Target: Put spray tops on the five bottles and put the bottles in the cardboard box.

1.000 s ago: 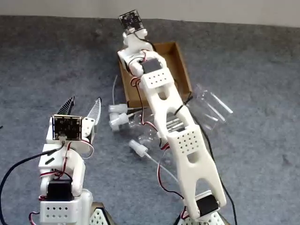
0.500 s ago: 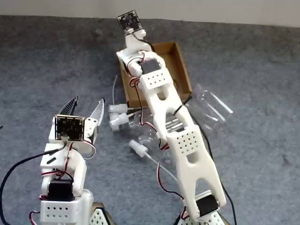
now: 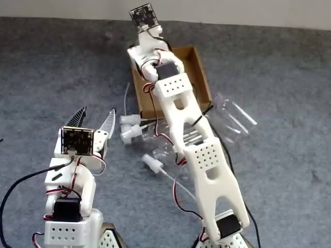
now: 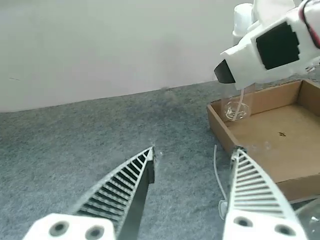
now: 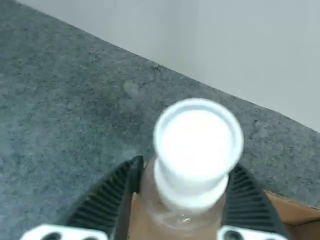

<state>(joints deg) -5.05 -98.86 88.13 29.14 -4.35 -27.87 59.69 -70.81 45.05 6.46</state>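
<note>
My right gripper (image 5: 185,167) has opened around a clear bottle (image 5: 175,212) that carries a white spray top (image 5: 197,140). In the left wrist view that bottle (image 4: 238,105) stands upright in the far left corner of the cardboard box (image 4: 272,125). My right arm (image 3: 173,93) stretches over the box (image 3: 199,70). My left gripper (image 3: 98,109) is open and holds nothing, on the near left, short of the box. Loose spray tops (image 3: 129,128) lie in front of the box, and another (image 3: 151,163) lies nearer. Clear bottles (image 3: 232,120) lie to the right of the arm.
Grey carpet (image 3: 62,67) covers the table. A thin dip tube (image 4: 217,172) lies on the carpet beside the box's near left wall. One more clear bottle (image 3: 161,150) lies partly under my right arm. A pale wall stands behind the far edge.
My right wrist has lifted and tilted slightly over the box corner. My left gripper shifted a little to the right one second ago and has since stayed still.
</note>
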